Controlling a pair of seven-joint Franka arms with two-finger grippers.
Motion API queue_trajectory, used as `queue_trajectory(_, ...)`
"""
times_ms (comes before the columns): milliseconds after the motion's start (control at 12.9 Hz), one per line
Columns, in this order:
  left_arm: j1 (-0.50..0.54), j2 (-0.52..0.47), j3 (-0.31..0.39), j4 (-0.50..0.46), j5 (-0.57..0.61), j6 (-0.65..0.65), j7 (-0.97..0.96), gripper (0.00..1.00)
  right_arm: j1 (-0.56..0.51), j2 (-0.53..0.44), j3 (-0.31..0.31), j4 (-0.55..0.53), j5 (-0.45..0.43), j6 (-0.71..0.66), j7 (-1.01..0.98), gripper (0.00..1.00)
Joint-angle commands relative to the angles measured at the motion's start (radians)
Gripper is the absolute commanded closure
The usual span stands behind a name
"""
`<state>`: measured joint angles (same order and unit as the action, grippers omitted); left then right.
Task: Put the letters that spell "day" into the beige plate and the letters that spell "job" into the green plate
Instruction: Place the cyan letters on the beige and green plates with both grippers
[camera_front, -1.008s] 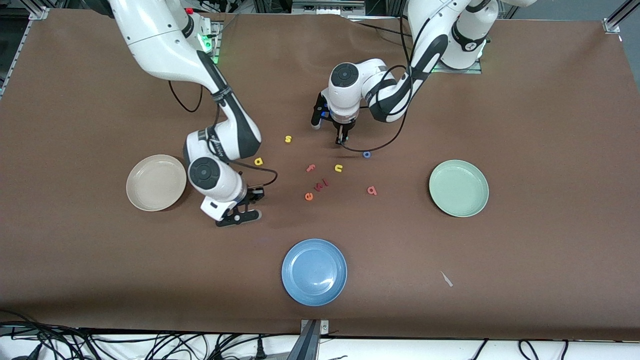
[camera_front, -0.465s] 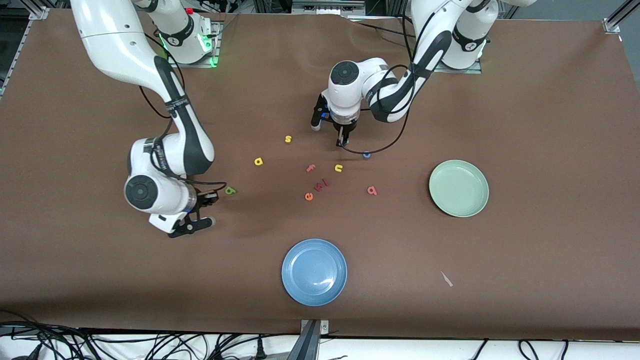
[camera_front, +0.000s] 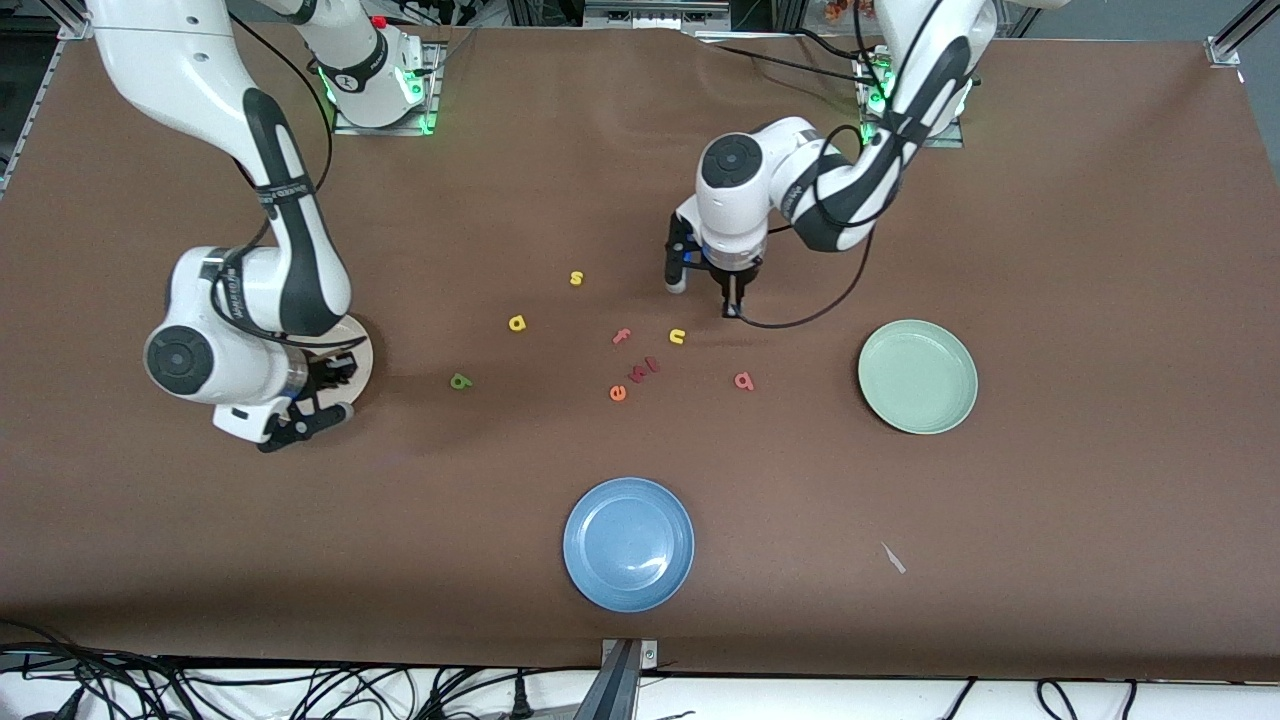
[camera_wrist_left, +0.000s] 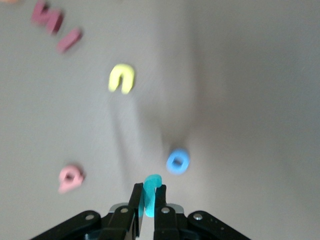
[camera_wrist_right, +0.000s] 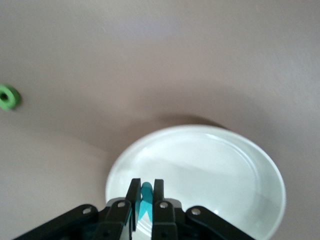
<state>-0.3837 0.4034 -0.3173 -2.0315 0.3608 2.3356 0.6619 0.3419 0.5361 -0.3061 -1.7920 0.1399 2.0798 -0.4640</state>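
Two robot arms work over a brown tabletop (camera_front: 1050, 200) scattered with tiny foam letters. The main risk is loss of a letter: each piece is small and light and pinched only by its edge, so it could slip, twist free, or bounce off a plate if let go from too high. The right gripper (camera_wrist_right: 145, 197) hangs over the beige plate (camera_wrist_right: 220, 165) at the right arm's end of the tabletop, its fingers (camera_wrist_right: 132, 192) pressed together on a teal letter (camera_wrist_right: 146, 200), likely the y. The left gripper (camera_wrist_left: 148, 197) is over the middle of the tabletop, fingers (camera_wrist_left: 136, 197) clamped on another teal letter (camera_wrist_left: 151, 192), likely the j, with the blue o (camera_wrist_left: 178, 161) lying just under it, where it could be knocked. The green plate (camera_front: 918, 376), toward the left arm's end, holds nothing yet. The yellow a (camera_front: 517, 323), dark green d (camera_front: 460, 380) and salmon-pink b (camera_front: 743, 380) lie loose, among a yellow u (camera_front: 677, 336), a yellow s (camera_front: 576, 278), a pink f (camera_front: 621, 337) and an orange e (camera_front: 617, 393); picking a lookalike by mistake is another hazard.
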Motion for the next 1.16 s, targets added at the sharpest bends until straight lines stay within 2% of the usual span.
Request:
queue_trajectory(0, 0.083, -0.061, -0.006, -0.013, -0.060, -0.065, 0.001, 1.00, 0.009, -0.086, -0.048, -0.145, 0.012, 0.070, -0.120, 1.00)
queue_trajectory(155, 0.165, -0.060, -0.006, -0.001, -0.077, -0.065, -0.004, 1.00, 0.008, -0.093, -0.073, -0.205, 0.020, 0.176, -0.267, 1.00)
queue_trajectory(233, 0.201, -0.057, -0.005, 0.001, -0.092, -0.065, -0.013, 1.00, 0.008, -0.088, -0.073, -0.205, 0.021, 0.183, -0.286, 0.22)
queue_trajectory(310, 0.233, -0.055, -0.005, 0.002, -0.098, -0.065, -0.046, 1.00, 0.008, -0.096, -0.073, -0.204, 0.021, 0.171, -0.300, 0.00)
queue_trajectory(543, 0.285, -0.048, 0.001, 0.001, -0.097, -0.085, -0.241, 1.00, 0.019, -0.136, -0.048, -0.173, 0.021, 0.086, -0.297, 0.00)
queue_trajectory(698, 0.308, -0.046, 0.003, -0.001, -0.097, -0.104, -0.385, 1.00, 0.020, -0.143, -0.004, -0.156, 0.021, 0.078, -0.289, 0.00)
queue_trajectory(853, 0.350, -0.046, 0.004, -0.007, -0.094, -0.117, -0.503, 1.00, 0.022, -0.136, 0.041, -0.147, 0.007, 0.104, -0.341, 0.00)
queue_trajectory(1086, 0.457, -0.014, 0.003, -0.006, -0.094, -0.113, -0.582, 1.00, 0.023, -0.127, 0.113, -0.147, 0.004, 0.172, -0.413, 0.00)
